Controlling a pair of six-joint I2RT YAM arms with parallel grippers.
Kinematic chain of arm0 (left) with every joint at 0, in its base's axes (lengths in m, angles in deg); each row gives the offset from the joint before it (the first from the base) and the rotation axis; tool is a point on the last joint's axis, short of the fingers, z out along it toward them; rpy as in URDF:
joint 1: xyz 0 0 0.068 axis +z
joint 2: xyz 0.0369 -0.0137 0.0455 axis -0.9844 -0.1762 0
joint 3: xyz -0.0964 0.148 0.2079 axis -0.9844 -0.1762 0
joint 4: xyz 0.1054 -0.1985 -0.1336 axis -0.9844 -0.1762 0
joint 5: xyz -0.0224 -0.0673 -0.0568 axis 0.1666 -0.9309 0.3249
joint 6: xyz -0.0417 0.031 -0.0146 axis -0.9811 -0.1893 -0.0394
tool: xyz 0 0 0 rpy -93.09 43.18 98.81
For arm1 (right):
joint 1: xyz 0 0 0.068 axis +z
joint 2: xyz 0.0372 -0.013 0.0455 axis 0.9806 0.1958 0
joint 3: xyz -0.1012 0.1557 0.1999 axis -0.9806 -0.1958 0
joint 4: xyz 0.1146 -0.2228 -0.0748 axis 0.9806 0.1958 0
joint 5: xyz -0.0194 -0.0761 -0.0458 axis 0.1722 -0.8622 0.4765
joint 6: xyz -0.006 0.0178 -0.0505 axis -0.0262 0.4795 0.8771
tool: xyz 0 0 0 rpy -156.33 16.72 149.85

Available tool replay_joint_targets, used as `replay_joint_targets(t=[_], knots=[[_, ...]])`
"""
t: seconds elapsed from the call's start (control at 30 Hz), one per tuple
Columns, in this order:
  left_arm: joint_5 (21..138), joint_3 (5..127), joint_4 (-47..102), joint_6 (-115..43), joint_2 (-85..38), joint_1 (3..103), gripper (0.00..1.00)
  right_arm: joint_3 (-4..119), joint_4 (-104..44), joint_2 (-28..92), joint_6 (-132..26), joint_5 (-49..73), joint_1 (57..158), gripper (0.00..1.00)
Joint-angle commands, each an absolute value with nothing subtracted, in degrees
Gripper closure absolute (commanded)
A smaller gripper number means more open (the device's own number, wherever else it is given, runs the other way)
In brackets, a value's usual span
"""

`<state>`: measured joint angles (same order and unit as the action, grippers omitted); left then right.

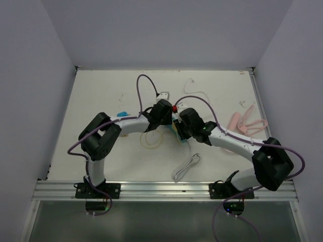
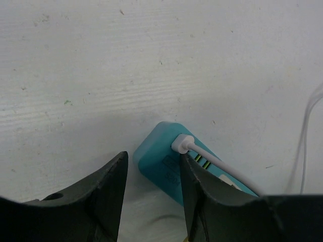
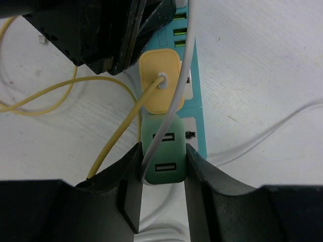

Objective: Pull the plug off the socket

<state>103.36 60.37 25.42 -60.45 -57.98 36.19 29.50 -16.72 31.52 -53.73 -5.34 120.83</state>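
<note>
A teal power strip [image 3: 196,108] lies mid-table, and it also shows in the top view [image 1: 175,127]. A green USB plug [image 3: 162,151] and a yellow plug [image 3: 159,80] with a yellow cable sit in it. My right gripper [image 3: 161,171] is shut on the green plug, with a pad against each of its sides. A white cable crosses the plug's face. In the left wrist view the strip's end [image 2: 159,164] carries a white USB plug [image 2: 181,143]. My left gripper [image 2: 154,186] is open over that end. Its right finger [image 2: 199,196] overlaps the strip, and its left finger stands apart from it.
A coiled white cable [image 1: 185,166] lies near the front edge. Pink hangers [image 1: 247,123] lie at the right and a white adapter [image 1: 162,95] sits behind the arms. A yellow cable loop [image 1: 151,141] lies beside the strip. Walls close in the table on three sides.
</note>
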Motion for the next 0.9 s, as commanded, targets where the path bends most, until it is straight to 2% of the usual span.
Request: replay_joint_targets(t=[0.0,0.13,0.53,0.87], knots=[[107.5,58.8,20.6,-58.4,-60.9,35.7,0.52,34.6,-18.1,33.3,-55.2,-7.0,121.2,1.00],[108.1,58.5,20.6,-58.6,-60.8,35.6,0.52,35.5,-16.6,34.4,-55.3,-7.5,121.2,1.00],[109.9,57.4,19.2,-59.7,-58.5,37.0,0.52,29.8,-12.4,24.5,-59.0,-15.3,121.1,1.00],[107.7,54.5,20.4,-60.7,-55.3,38.2,0.52,24.8,-13.8,24.9,-67.5,-19.6,117.9,0.98]])
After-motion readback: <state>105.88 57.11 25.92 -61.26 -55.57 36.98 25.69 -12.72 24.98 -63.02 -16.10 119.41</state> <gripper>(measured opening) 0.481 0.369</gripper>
